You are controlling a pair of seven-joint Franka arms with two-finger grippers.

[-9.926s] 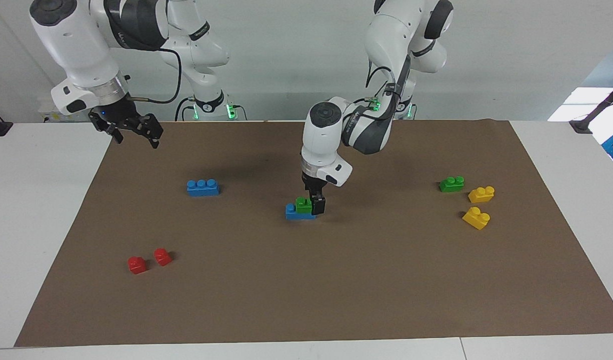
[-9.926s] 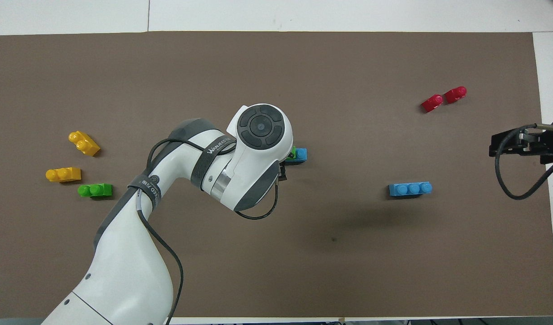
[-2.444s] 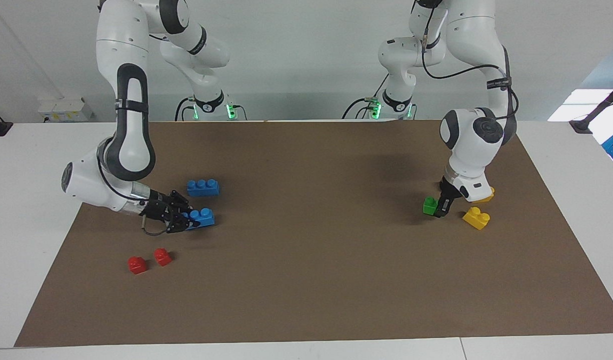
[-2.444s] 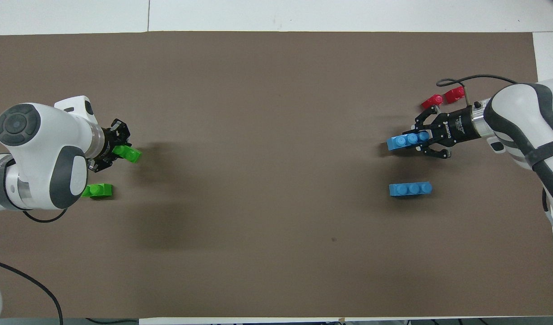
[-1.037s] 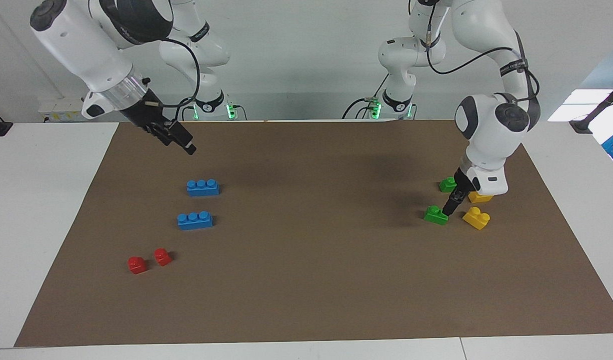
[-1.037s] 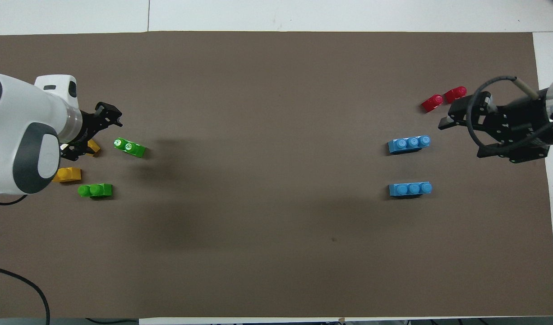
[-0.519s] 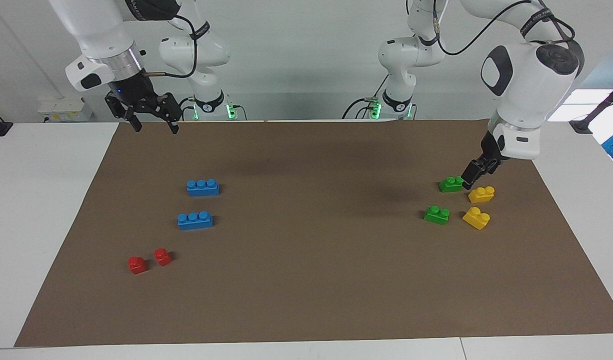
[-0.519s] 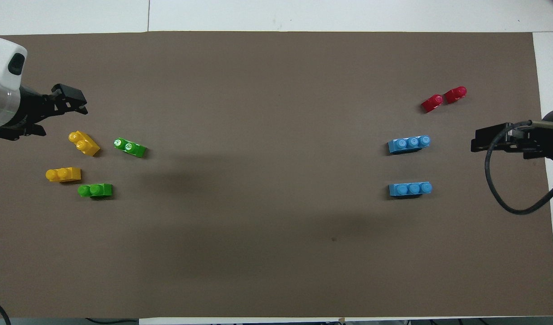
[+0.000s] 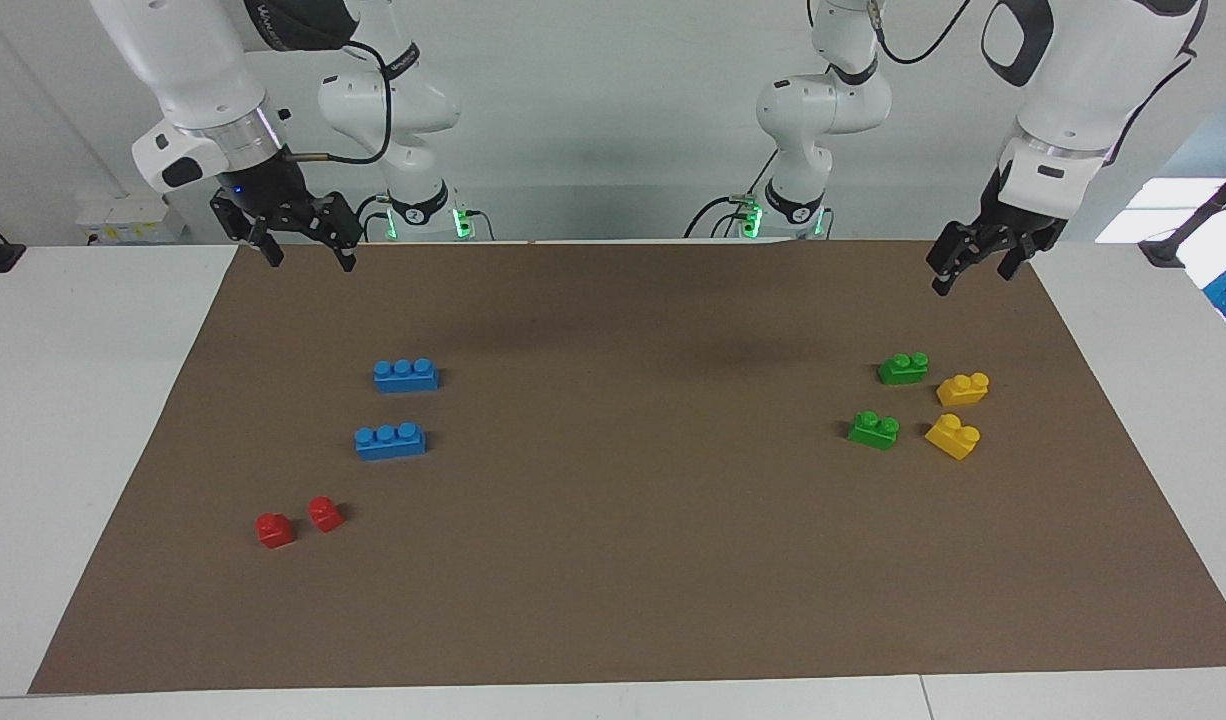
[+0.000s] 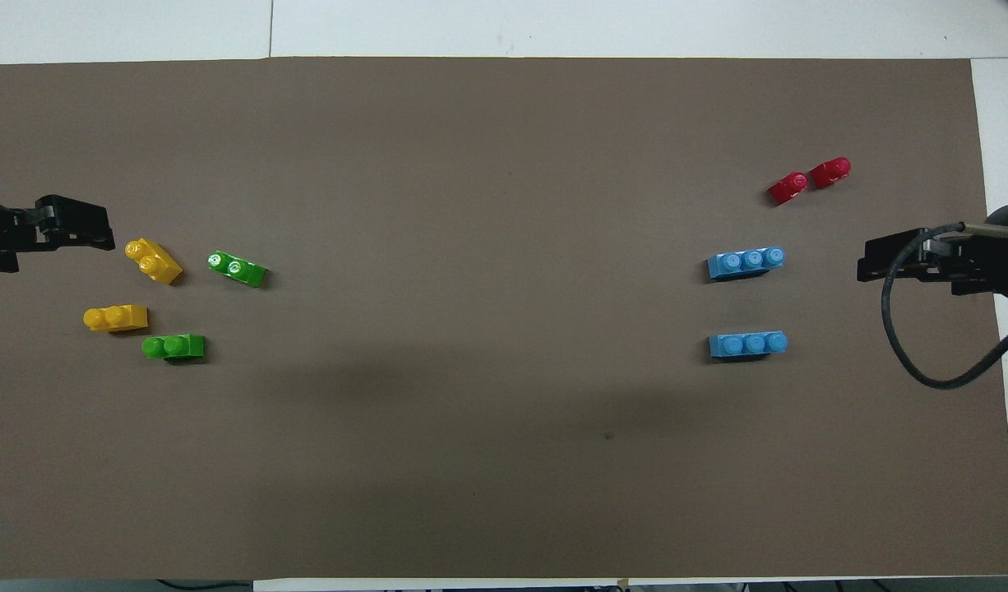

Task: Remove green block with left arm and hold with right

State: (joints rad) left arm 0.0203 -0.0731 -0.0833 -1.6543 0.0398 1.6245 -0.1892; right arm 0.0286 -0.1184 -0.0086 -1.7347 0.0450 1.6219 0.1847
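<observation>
The middle of the brown mat [image 9: 633,520] lies bare, an open lane for a gripper between two clusters. Toward the left arm's end of the mat, two green blocks [image 9: 873,430] [image 9: 903,368] and two yellow bricks [image 9: 953,436] [image 9: 963,388] crowd together with narrow gaps between them. Toward the right arm's end of the mat, two blue bricks [image 9: 390,441] [image 9: 405,375] lie apart with a clear strip between them, and two red bricks [image 9: 274,530] [image 9: 324,513] sit just beside each other, farther from the robots than the blue bricks.

The green block [image 9: 873,430] is a small bright two-stud brick. It lies flat, studs up, slightly askew on the brown mat, near the edge at the left arm's end.
</observation>
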